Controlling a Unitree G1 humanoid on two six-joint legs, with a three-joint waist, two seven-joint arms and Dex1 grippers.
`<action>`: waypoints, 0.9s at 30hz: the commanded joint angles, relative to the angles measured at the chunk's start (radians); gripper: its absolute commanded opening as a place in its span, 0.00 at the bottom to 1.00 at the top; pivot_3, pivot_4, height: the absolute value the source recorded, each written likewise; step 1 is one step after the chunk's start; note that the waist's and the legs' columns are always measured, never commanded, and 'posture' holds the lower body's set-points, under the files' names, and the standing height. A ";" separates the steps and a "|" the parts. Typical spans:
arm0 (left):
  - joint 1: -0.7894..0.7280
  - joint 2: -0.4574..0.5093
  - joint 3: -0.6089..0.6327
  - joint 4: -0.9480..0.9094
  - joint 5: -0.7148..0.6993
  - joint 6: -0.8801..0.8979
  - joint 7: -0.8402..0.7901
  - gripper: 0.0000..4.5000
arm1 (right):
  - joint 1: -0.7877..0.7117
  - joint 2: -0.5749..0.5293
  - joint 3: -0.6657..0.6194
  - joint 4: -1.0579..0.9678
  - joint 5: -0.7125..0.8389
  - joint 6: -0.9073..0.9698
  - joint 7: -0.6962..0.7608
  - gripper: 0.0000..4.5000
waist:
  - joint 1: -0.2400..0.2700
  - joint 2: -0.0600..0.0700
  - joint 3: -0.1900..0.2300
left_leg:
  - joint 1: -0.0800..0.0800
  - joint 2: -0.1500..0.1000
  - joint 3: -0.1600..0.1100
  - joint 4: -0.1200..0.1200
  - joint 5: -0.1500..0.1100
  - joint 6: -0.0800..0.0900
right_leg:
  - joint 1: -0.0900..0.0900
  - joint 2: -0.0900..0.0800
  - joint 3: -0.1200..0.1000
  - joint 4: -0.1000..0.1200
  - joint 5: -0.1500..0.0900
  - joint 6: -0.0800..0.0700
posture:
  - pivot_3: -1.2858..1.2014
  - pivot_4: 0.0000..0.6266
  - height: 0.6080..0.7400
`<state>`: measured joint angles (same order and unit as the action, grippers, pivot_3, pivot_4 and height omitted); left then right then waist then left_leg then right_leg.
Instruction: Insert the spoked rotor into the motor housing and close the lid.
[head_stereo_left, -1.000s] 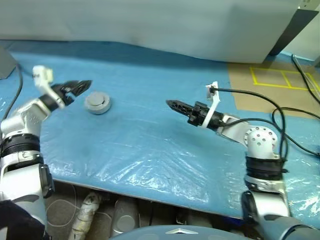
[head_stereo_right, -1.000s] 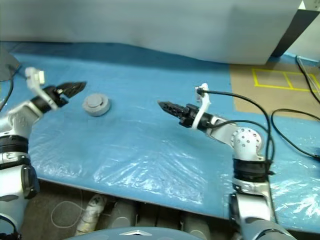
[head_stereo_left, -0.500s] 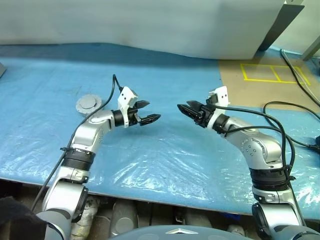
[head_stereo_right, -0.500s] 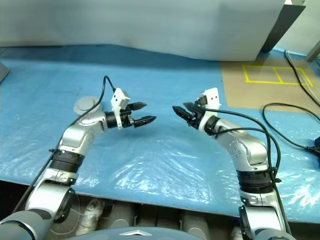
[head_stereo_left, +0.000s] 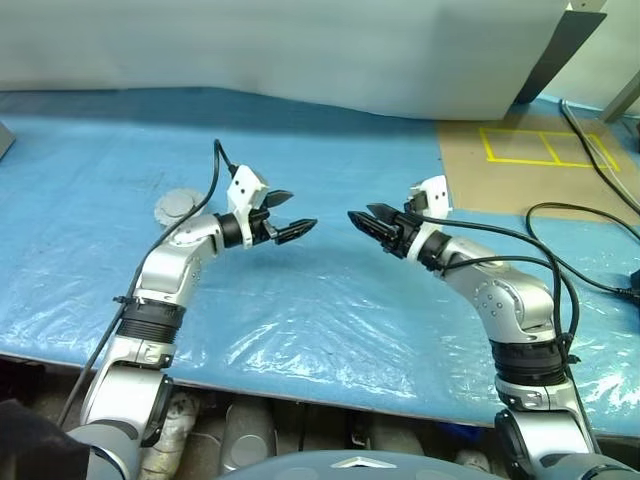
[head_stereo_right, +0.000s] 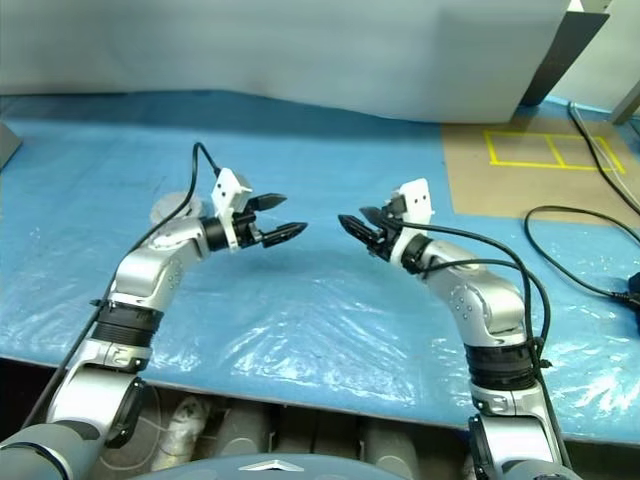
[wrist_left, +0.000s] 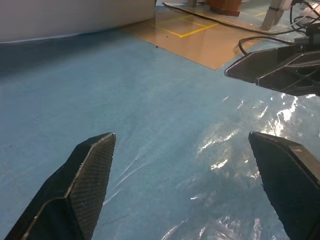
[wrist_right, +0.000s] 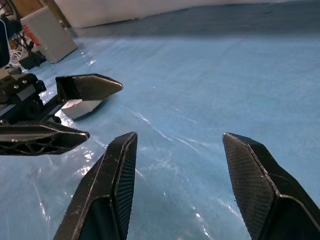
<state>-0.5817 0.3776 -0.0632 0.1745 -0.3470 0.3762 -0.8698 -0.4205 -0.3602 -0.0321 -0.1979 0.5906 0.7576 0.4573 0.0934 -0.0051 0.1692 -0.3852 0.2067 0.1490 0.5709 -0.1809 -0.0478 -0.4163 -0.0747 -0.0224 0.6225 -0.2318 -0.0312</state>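
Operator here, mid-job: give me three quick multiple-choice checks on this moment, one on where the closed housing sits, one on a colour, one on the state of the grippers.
1. Where does the motor housing sit?
A. beside the left arm's elbow, on the robot's left part of the table
B. between the two grippers
C. on the brown panel with yellow lines

2. What colour is the plastic sheet covering the table?
A. green
B. blue
C. white

3. How do the left gripper and the right gripper stand?
A. both open and empty, tips facing each other over the sheet
B. left shut on the housing, right open
C. both shut on one part

Answers: 1 A, the round grey can lies just behind the left arm, away from the fingertips. 2 B, the crinkled sheet is blue throughout. 3 A, both wrist views show spread fingers with nothing between them.
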 joint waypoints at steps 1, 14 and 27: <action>-0.012 0.006 0.028 -0.030 -0.004 -0.025 0.008 1.00 | -0.030 0.009 -0.004 0.011 -0.012 -0.031 0.015 0.63 | 0.000 0.000 0.000 | 0.000 0.000 0.000 0.000 0.000 0.000 | 0.000 0.000 0.000 0.000 0.000 0.000 | 0.52 0.24 1.00; 0.011 0.016 0.045 -0.045 0.005 -0.044 0.043 1.00 | -0.062 0.033 0.001 0.046 -0.039 -0.032 0.042 0.63 | 0.000 0.000 0.000 | 0.000 0.000 0.000 0.000 0.000 0.000 | 0.000 0.000 0.000 0.000 0.000 0.000 | 0.52 0.24 1.00; -0.023 0.024 0.042 -0.020 0.013 -0.042 0.036 1.00 | -0.058 0.063 0.004 0.061 -0.064 -0.048 0.027 0.63 | 0.000 0.000 0.000 | 0.000 0.000 0.000 0.000 0.000 0.000 | 0.000 0.000 0.000 0.000 0.000 0.000 | 0.52 0.24 1.00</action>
<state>-0.5836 0.3923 -0.0397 0.1753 -0.3316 0.3519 -0.8298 -0.4607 -0.3017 -0.0229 -0.1251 0.5301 0.7309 0.4836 0.0933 -0.0051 0.1692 -0.3852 0.2067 0.1490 0.5705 -0.1810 -0.0478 -0.4164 -0.0746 -0.0225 0.6225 -0.2318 -0.0312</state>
